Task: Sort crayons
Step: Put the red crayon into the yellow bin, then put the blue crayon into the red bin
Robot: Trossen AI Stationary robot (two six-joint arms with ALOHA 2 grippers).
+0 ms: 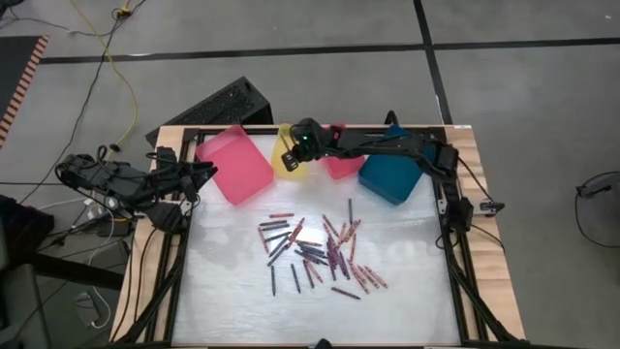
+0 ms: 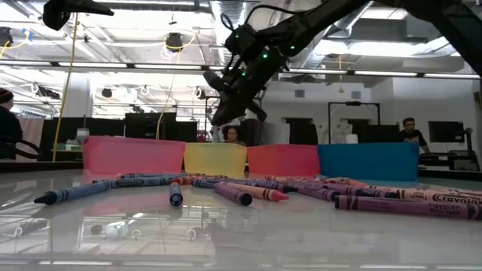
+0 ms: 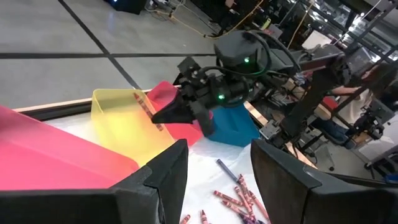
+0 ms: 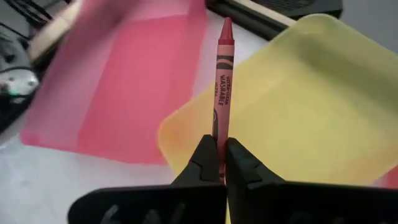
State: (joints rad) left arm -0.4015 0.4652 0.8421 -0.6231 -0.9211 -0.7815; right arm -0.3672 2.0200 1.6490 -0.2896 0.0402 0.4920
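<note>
The high view looks straight down on the whole surface (image 1: pixel 232 291); the low view looks level across it. Each wrist view looks forward, close, sharing the yellow tray (image 4: pixel 311 106).

Four plastic trays along the table's (image 1: pixel 232 291) far edge — pink tray (image 1: pixel 233 163), yellow tray (image 1: pixel 287 163), red tray (image 1: pixel 341 163), blue tray (image 1: pixel 389 176) — side by side; black box (image 1: pixel 215 106) behind them.

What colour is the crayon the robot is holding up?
Red crayon, in the right gripper; clearest in the right wrist view.
</note>
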